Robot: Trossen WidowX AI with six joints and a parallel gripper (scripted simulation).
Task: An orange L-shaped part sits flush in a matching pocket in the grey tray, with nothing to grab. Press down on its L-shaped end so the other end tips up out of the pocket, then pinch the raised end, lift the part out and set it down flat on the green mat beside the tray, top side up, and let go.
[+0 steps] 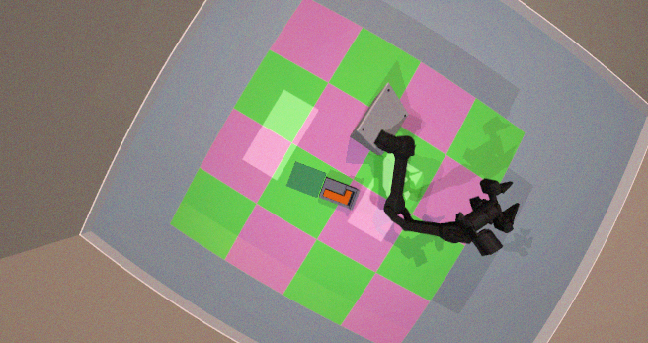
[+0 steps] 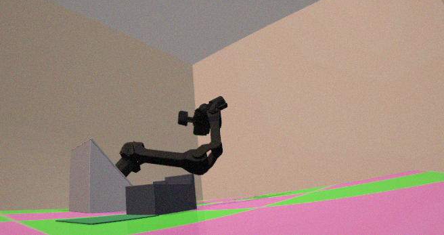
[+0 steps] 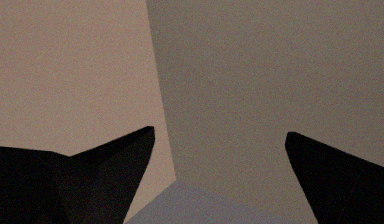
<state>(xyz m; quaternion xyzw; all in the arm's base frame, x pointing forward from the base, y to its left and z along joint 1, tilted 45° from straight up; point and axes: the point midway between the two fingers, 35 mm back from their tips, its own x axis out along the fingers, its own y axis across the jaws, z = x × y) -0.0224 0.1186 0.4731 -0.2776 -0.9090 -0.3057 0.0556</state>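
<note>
The orange L-shaped part (image 1: pixel 337 195) lies in the pocket of the grey tray (image 1: pixel 335 184) (image 2: pixel 140 201), its L-shaped end on the side away from the mat. The part does not show in the exterior view, where the tray's walls hide it. The dark green mat (image 1: pixel 306 179) (image 2: pixel 101 219) lies flat against the tray's other end, with nothing on it. My gripper (image 1: pixel 514 195) (image 3: pixel 220 136) is wide open and empty. It is raised in the air, far to the right of the tray in the top view, and points away from it.
The arm's base is mounted on a grey wedge-shaped block (image 1: pixel 382 113) (image 2: pixel 79 181), near the tray. The arm bends from there round to the right in the top view. The floor has a pink and green checked pattern. The wrist view shows only walls and a grey-blue surface beyond the fingers.
</note>
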